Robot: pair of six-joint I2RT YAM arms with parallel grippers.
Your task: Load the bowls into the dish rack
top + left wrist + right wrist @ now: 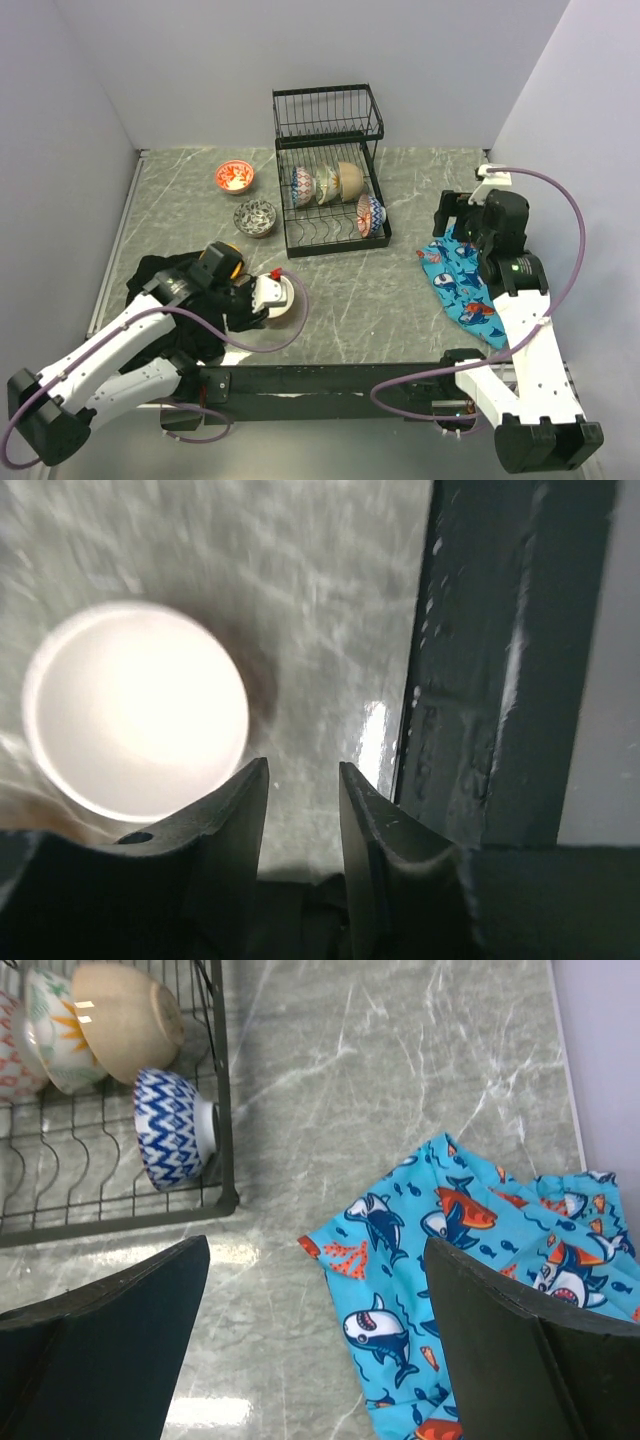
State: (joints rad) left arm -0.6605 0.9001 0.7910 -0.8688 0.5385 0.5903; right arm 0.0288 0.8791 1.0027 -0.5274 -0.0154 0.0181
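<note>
The black wire dish rack (328, 130) stands at the back middle. Its lower tray holds several bowls on edge, among them a beige bowl (125, 1020) and a blue zigzag bowl (168, 1126). A red bowl (234, 177) and a dark patterned bowl (256, 217) sit on the table left of the rack. A white bowl (135, 710) stands upright just right of my left gripper (303, 770), whose jaws are narrowly apart with only table between them. An orange bowl (224, 261) peeks out behind that arm. My right gripper (316, 1245) hangs wide open and empty, right of the rack.
A blue shark-print cloth (450, 1250) lies under and right of the right gripper. A black cloth (160, 275) is bunched under the left arm. The black front rail (500, 660) runs close to the near side of the left gripper. Grey walls close in on three sides.
</note>
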